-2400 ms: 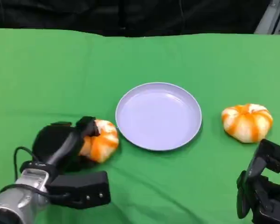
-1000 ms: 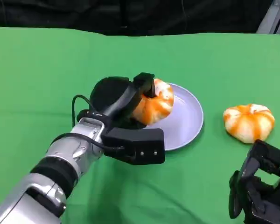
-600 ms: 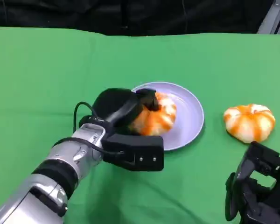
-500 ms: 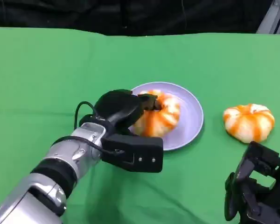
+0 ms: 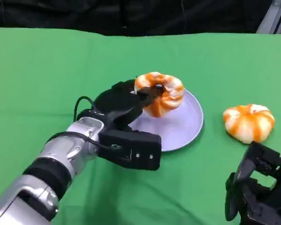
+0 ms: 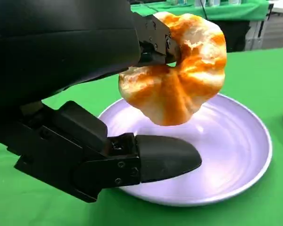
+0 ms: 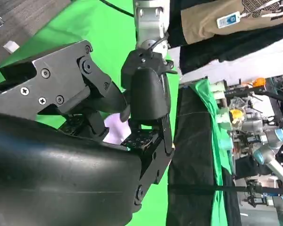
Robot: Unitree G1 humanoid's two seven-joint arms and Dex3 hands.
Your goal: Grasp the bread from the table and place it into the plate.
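We see a table draped in a bright green cloth (image 5: 47, 70), smooth and evenly lit. Behind its far edge hangs a black curtain (image 5: 131, 14), with a pale grey strip (image 5: 276, 16) at the far right corner. The left wrist view shows another green-covered table (image 6: 217, 9) further back.

The head view looks down on the green tabletop (image 5: 47, 70) from above; the left wrist view sits low and close, sharing the plate (image 5: 182, 129) (image 6: 236, 155); the right wrist view is turned on its side
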